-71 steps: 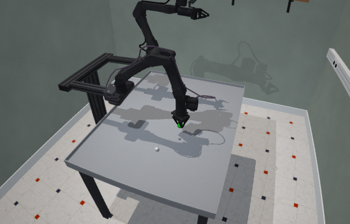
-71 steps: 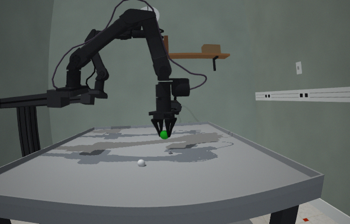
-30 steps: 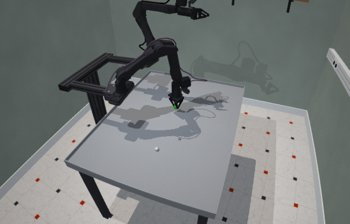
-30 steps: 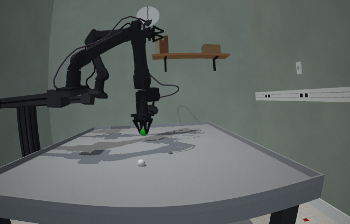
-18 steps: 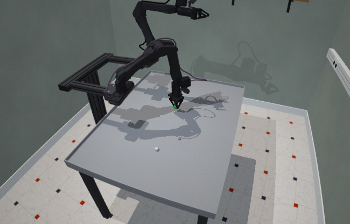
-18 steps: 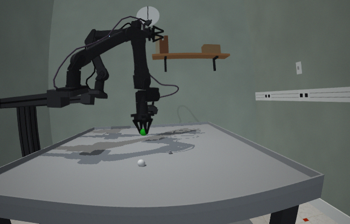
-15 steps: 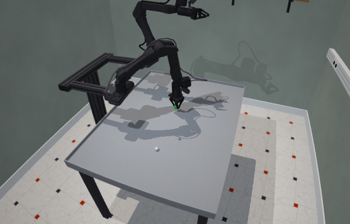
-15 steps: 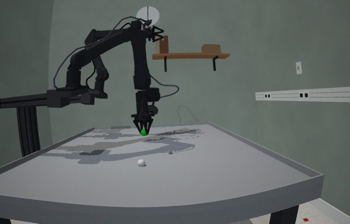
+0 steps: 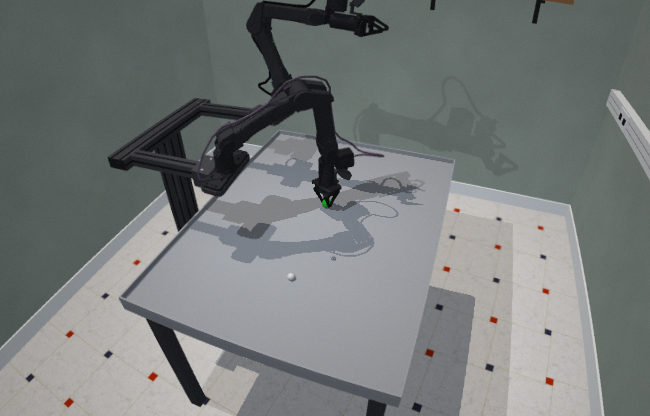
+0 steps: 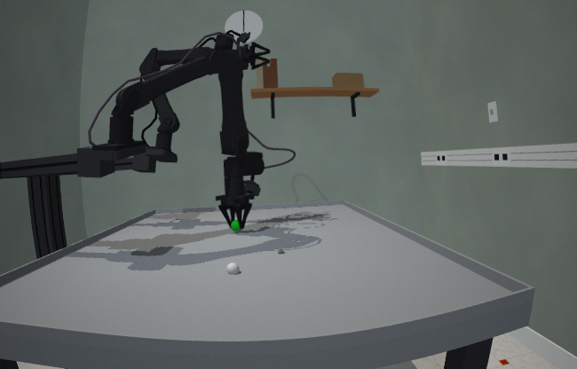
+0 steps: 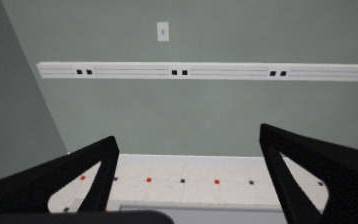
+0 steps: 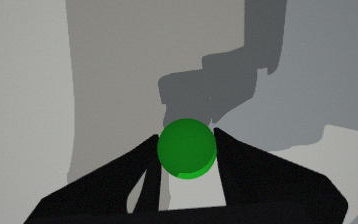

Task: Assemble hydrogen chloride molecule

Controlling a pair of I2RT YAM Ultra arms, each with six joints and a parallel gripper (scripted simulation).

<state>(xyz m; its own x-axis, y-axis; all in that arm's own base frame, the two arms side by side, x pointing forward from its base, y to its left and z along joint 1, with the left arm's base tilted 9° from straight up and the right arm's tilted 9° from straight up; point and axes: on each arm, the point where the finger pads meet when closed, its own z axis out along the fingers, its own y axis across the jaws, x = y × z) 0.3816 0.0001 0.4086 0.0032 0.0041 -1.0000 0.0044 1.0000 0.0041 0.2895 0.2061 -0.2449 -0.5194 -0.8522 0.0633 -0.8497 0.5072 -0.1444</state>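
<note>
Worktop [image 9: 286, 335] [image 10: 281, 302] [image 11: 220, 216] [image 12: 25, 100] with a raised rim fills the near part of the scene, and the white ball [image 9: 291, 276] [image 10: 233, 268] sits on it, nearest of the kit parts. A little farther and to the right lies the small grey peg [image 9: 333, 257] [image 10: 280, 251], apart from both balls; which way it points is too small to tell. Farther again, the right claw [image 9: 327, 204] [image 10: 238, 226] [image 12: 186, 139] points down, clamped on the green ball [image 9: 325, 203] [image 10: 235, 225] [image 12: 187, 148], one finger at each side of it. Whether that ball touches the surface below, I cannot tell. At the left edge, a black frame [image 9: 154, 130] [image 10: 29, 166] carries the arms. Beyond the right arm, the left claw [image 9: 382, 27] [image 10: 268, 55] [image 11: 185, 138] is raised high, pointing to the right, its fingers wide apart with nothing between them. A white rail [image 9: 638, 139] [image 10: 529, 153] [image 11: 230, 71] runs along the right wall, and on the far wall a wooden shelf [image 9: 559, 1] [image 10: 313, 92] holds a box [image 10: 348, 80] toward its right end.
</note>
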